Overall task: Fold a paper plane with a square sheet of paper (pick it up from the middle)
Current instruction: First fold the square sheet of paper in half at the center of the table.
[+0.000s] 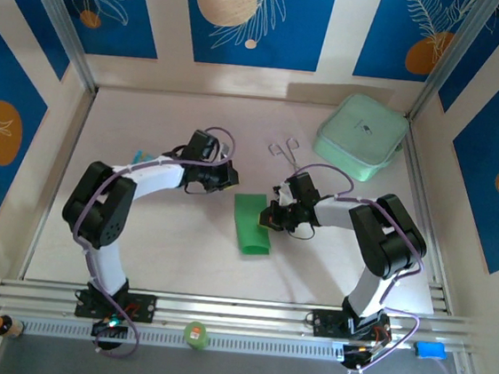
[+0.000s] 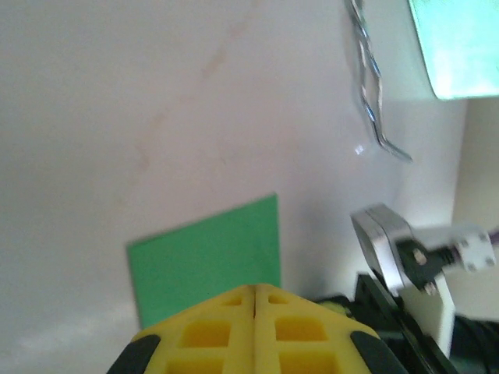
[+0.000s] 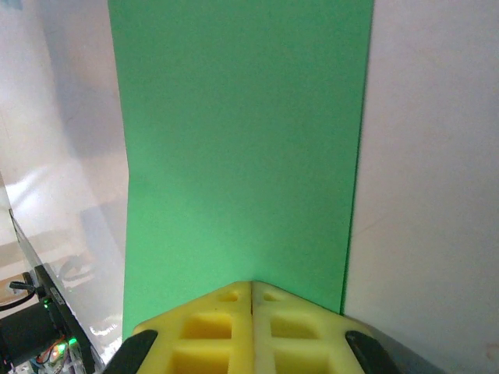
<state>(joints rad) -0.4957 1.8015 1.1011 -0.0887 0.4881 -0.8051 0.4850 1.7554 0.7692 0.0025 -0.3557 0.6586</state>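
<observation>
The right claw [image 3: 251,287] is seen fully closed, its yellow tips meeting over the near edge of the paper [image 3: 242,140]. Whether a layer is pinched between them cannot be told. From that claw the paper is seen straight ahead, folded over and bulging up at one end, with bare table left showing on either side.

In the top view the paper [image 1: 252,226] is read as an oblong. Its long axis is run near-to-far across the table, slightly tilted. The right claw [image 1: 274,215] is placed against its right long edge, at about mid-length.

The left claw [image 2: 255,290] is closed as well, and nothing is held in it. The paper [image 2: 207,257] is found just ahead of it and a little to its left, one corner pointed away. From above, the left claw [image 1: 230,178] is seen apart from the paper's far left corner.

The right claw is therefore judged the nearer one, and a lift from the middle would best be begun from that side.

Farther ahead of the left claw, to its right, forceps [image 2: 373,86] and a box [image 2: 460,47] are seen.
</observation>
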